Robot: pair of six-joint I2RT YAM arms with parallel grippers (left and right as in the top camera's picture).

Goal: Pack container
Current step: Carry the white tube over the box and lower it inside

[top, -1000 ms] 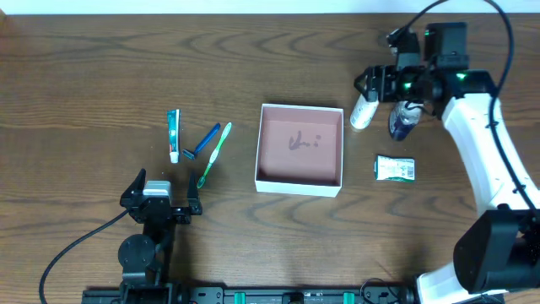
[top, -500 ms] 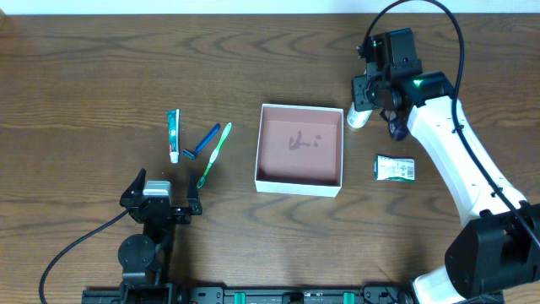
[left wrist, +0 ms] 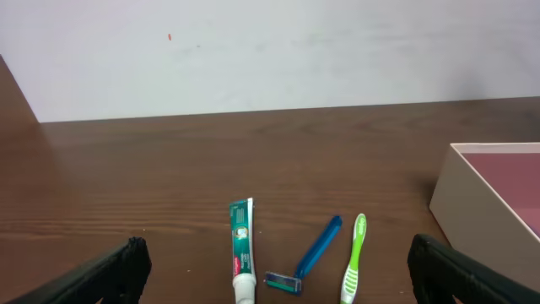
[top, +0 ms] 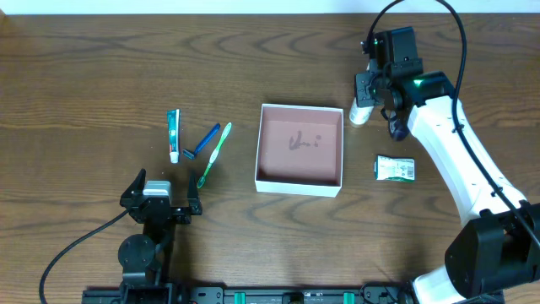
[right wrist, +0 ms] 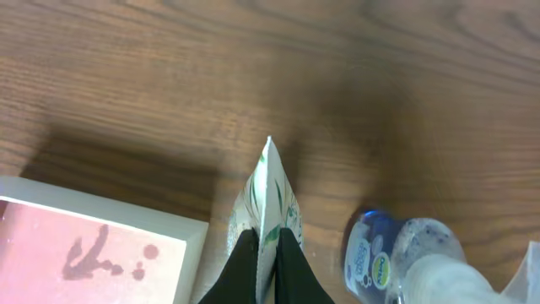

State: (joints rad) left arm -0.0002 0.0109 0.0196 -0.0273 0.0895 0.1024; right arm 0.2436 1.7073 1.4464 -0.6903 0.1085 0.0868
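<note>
My left gripper [left wrist: 272,257] sits nearest me, low over the worktop [top: 101,67], jaws spread wide and holding nothing. Just beyond it lie a toothpaste tube [left wrist: 241,249], a blue razor [left wrist: 314,257] and a green toothbrush [left wrist: 354,257], side by side. The container [top: 299,189] rests mid-worktop to their right, its pinkish floor bare apart from the scribble. A green packet [top: 395,168] lies right of it. Farther off, past the container's far right corner, my right gripper [right wrist: 268,241] is pinched on a leaf-printed white tube [right wrist: 266,190], beside a blue-labelled bottle [right wrist: 396,253].
</note>
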